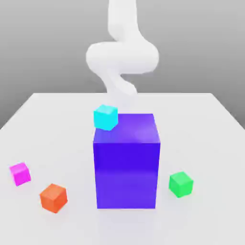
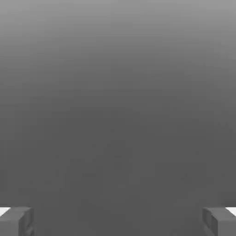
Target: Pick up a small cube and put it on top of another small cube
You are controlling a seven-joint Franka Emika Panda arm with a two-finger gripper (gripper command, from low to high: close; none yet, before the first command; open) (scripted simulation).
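Note:
The small magenta cube point(image 1: 20, 173) lies on the white table point(image 1: 210, 143) at the exterior view's left, near the front. The small green cube point(image 1: 181, 184) of the same size sits at the exterior view's right, close beside the big blue-violet block point(image 1: 126, 160). The two cubes are far apart, with the block between them. My white arm point(image 1: 122, 57) rises behind the block at the back of the table. In the hand view my gripper point(image 2: 118, 221) is open, its two grey fingertips point(image 2: 17, 221) standing wide apart with nothing between them, facing a plain grey background.
An orange cube point(image 1: 53, 197) rests near the front, just to the right of the magenta one. A cyan cube point(image 1: 105, 117) overlaps the block's upper left corner in the exterior view. The tall block stands in the middle of the table.

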